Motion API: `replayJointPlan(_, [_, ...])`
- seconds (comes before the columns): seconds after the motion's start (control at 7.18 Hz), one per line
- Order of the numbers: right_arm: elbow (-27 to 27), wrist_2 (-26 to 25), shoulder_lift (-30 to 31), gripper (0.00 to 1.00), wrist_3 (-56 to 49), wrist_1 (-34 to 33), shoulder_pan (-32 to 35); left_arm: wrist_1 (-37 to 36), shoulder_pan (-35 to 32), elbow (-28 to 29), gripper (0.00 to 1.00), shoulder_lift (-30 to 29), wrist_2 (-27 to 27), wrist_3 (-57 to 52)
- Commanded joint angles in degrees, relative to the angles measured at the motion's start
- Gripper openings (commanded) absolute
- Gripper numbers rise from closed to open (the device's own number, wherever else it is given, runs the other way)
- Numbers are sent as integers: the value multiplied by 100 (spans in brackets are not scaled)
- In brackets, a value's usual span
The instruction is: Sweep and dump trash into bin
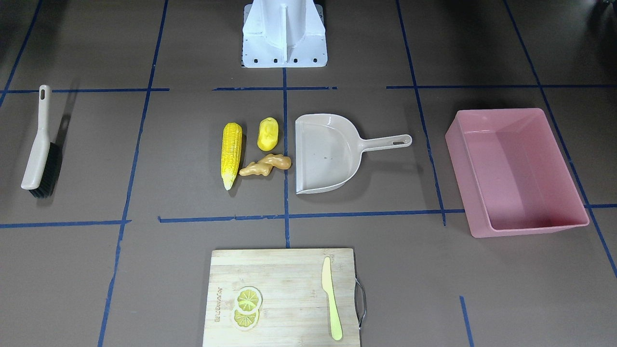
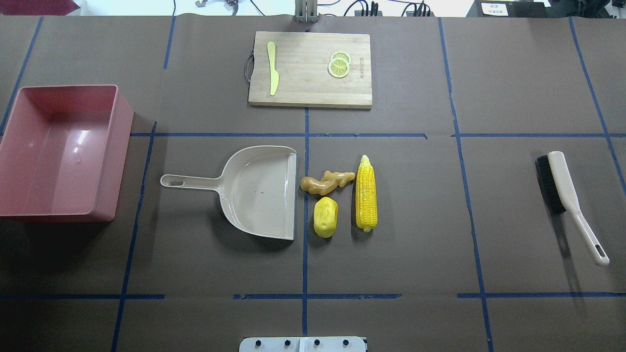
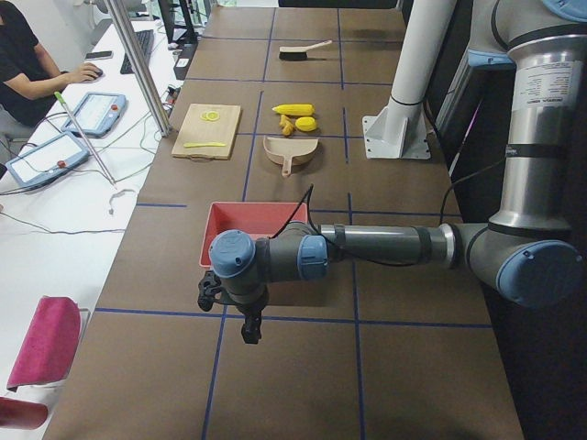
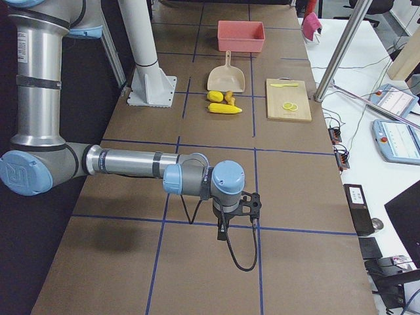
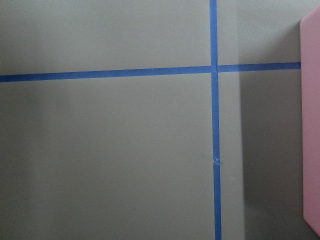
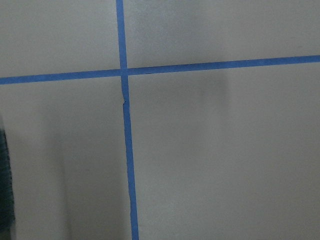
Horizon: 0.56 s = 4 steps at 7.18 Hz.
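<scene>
The trash lies mid-table in a cluster: a corn cob [image 2: 366, 192], a lumpy yellow potato-like piece [image 2: 325, 216] and a tan ginger root [image 2: 326, 181]. They sit just off the open lip of a beige dustpan [image 2: 259, 190]. The pink bin [image 2: 63, 146] stands empty at the overhead view's left, and its edge [image 5: 312, 125] shows in the left wrist view. A beige brush [image 2: 562, 195] lies far right. My left gripper [image 3: 248, 325] hangs near the bin and my right gripper [image 4: 224, 228] hangs near the brush. Both show only in the side views, and both are open.
A wooden cutting board [image 2: 310, 69] with two lemon slices [image 2: 339, 64] and a pale yellow knife [image 2: 272, 74] lies at the far edge. The robot's white base [image 1: 284, 36] stands at the near edge. A person [image 3: 27, 69] sits at a side desk with tablets.
</scene>
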State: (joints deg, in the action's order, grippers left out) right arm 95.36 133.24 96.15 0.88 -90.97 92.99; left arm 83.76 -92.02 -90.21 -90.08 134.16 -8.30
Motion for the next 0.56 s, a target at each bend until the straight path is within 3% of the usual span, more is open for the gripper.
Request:
replayJointPlan(0.0, [-122,17,-9,100,26,9,-9,0,0,-5,100,-1,4,-5])
replayJointPlan(0.42, [-123,26,-9,100,35,9,-9,70,0,-5,100,-1,4,-5])
